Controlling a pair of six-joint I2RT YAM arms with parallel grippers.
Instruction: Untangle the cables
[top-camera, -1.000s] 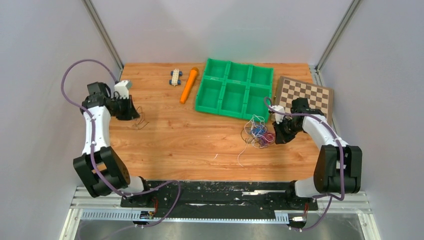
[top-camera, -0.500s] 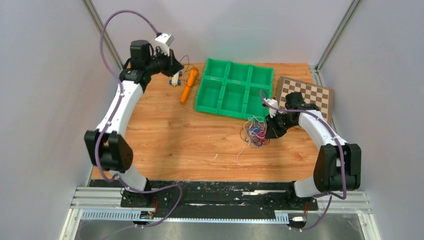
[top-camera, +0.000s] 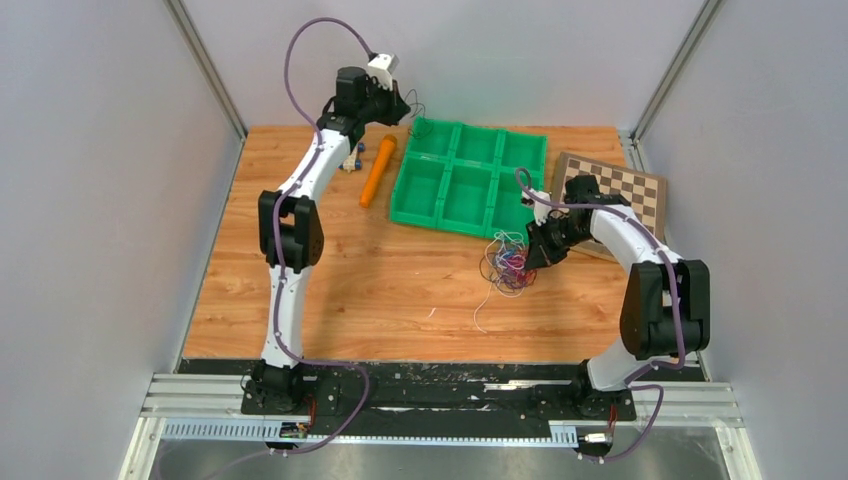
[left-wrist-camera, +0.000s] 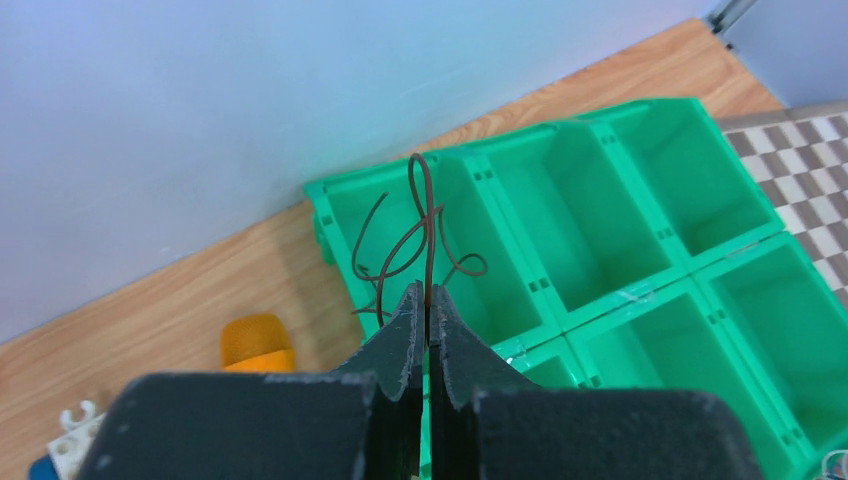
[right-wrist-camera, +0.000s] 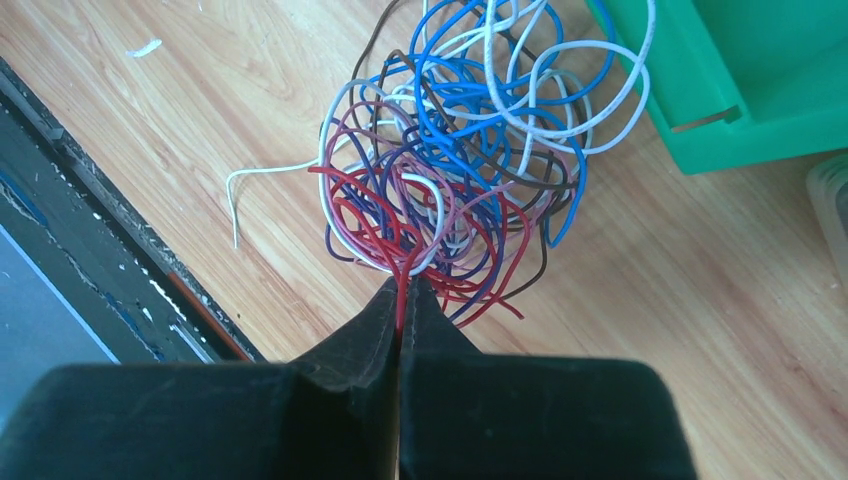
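Observation:
A clump of thin cables (top-camera: 507, 265) in red, white, blue, purple and brown lies on the table just in front of the green tray; it fills the upper middle of the right wrist view (right-wrist-camera: 455, 160). My right gripper (top-camera: 533, 252) (right-wrist-camera: 402, 292) is shut on a red cable (right-wrist-camera: 403, 280) at the clump's near edge. My left gripper (top-camera: 405, 105) (left-wrist-camera: 428, 296) is shut on a curly brown cable (left-wrist-camera: 425, 235) and holds it in the air over the tray's back left compartment (left-wrist-camera: 400, 240).
A green six-compartment tray (top-camera: 468, 177) stands at the back middle. An orange toy microphone (top-camera: 378, 169) and a small white-and-blue block toy (top-camera: 350, 155) lie left of it. A chessboard (top-camera: 610, 190) lies at the right.
My left arm has swung from the left side of the table up to the back, carrying the brown cable over the tray. My right gripper has moved a little left, against the clump.

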